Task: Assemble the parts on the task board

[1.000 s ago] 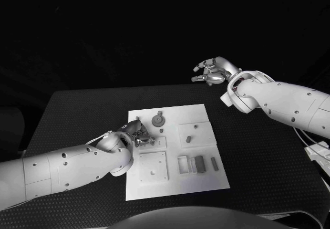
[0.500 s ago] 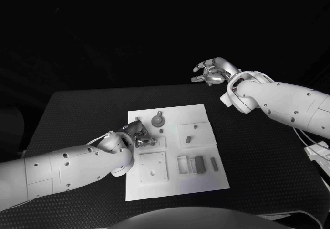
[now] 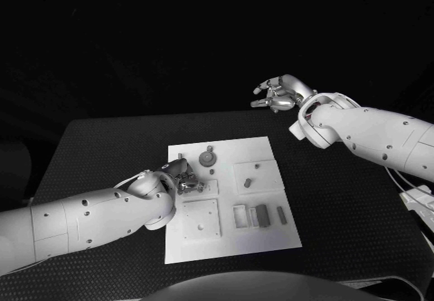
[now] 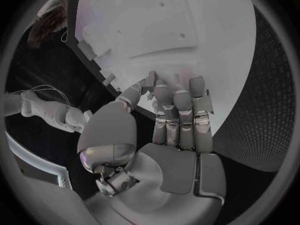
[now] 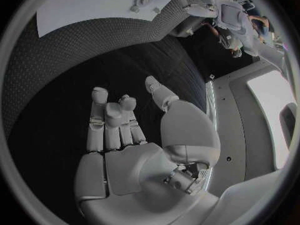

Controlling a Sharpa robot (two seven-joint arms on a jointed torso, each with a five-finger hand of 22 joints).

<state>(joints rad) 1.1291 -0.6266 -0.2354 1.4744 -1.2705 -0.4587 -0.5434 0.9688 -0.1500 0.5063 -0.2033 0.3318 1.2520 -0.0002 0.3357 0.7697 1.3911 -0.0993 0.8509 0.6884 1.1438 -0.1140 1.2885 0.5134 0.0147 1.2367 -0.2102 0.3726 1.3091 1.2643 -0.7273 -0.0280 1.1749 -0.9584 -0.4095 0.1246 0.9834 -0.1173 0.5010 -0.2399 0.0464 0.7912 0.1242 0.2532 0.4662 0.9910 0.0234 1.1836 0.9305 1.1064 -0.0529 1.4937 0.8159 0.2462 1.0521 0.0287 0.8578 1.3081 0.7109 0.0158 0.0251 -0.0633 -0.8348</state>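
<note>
A: The task board lies flat in the middle of the black table. It is the big white plate, and the job looks only partly done.

B: What is done so far?

A: I think the round part near the far end sits in its place. A small peg lies on a raised square, and two dark bars lie by an open frame near the front. Those look loose, so they may be left to do.

B: Is anything in the frame?

A: It looks bare inside. The bars lie just beside it.

B: What are the hands doing?

A: The left hand is down on the board's left side, fingers bent close together against the white. I cannot tell if it holds a part. The right hand is up beyond the far edge of the table, well apart from the board. Its fingers are loosely curled and it holds nothing.
</note>
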